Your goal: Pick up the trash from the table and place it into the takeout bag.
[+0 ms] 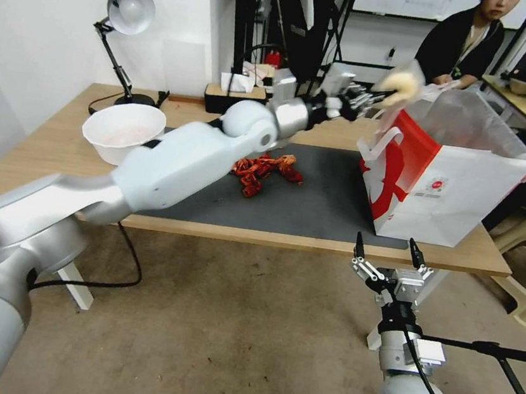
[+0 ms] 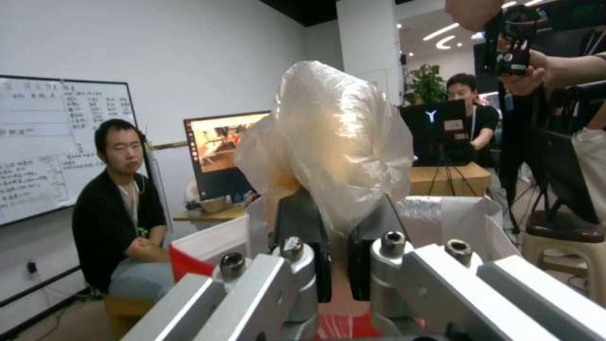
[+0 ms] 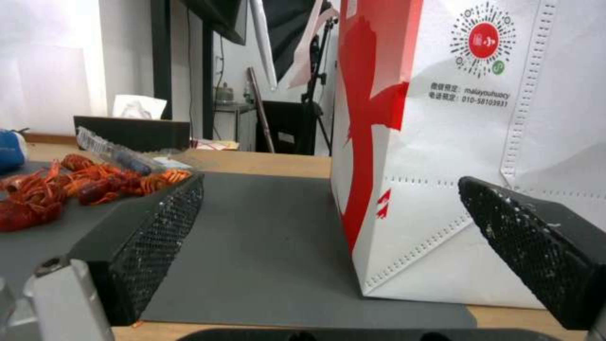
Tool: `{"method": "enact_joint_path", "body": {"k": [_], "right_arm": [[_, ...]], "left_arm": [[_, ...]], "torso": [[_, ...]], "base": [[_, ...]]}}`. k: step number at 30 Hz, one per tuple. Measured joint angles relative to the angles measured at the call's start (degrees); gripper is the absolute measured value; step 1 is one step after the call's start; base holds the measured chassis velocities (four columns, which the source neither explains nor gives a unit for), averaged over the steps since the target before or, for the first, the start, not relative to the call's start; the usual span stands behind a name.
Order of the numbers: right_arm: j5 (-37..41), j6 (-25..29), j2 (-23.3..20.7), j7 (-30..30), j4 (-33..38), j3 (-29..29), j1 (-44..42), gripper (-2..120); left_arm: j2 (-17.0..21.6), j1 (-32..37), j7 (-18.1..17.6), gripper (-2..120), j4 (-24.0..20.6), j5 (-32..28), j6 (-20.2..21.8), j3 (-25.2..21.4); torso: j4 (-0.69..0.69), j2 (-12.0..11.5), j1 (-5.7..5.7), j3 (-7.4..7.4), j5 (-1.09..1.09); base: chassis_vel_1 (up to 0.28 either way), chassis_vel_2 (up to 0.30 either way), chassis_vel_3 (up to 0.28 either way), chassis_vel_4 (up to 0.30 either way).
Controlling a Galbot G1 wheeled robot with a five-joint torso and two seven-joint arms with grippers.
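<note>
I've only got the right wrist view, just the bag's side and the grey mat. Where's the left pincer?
Observer: The left pincer is raised at the top rim of the large white paper takeout bag with red side panels.
Operator: Carrying anything?
Observer: Yes, it is shut on a pale bun in a clear plastic bag.
Operator: Where does my right pincer sit from above?
Observer: The right pincer is open just off the front edge of the long light-wood table, facing the bag.
</note>
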Motion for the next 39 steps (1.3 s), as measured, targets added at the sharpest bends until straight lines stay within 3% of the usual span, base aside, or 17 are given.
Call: {"method": "enact_joint_path", "body": {"k": [9, 16, 23, 39], "right_arm": [[-0.07, 0.01, 0.42, 0.03, -0.20, -0.03, 0.25, 100], [-0.16, 0.17, 0.79, 0.06, 0.00, 0.14, 0.07, 100], [-0.20, 0.25, 1.20, 0.06, 0.45, 0.21, -0.01, 100], [-0.11, 0.49, 1.13, 0.09, 0.43, 0.55, 0.07, 100]], "left_arm": [[-6.03, -4.19, 0.06, 4, 5.06, -1.50, 0.17, 2.82], [-11.41, -7.05, 1.45, 4, 9.91, -1.58, 1.78, 8.65], [-13.14, -9.04, 3.68, 4, 13.30, -0.13, 4.62, 11.81], [-13.16, -9.77, 3.59, 57, 14.60, 0.92, 5.43, 11.16]], "torso": [[-0.02, 0.00, 0.00, 0.00, 0.01], [-0.03, 0.00, 0.00, -0.01, 0.01], [-0.01, 0.00, 0.00, 0.00, 0.00], [-0.01, 0.00, 0.00, 0.00, -0.01]], "base": [[0.000, 0.000, 0.000, 0.000], [0.000, 0.000, 0.000, 0.000], [0.000, 0.000, 0.000, 0.000], [0.000, 0.000, 0.000, 0.000]]}}
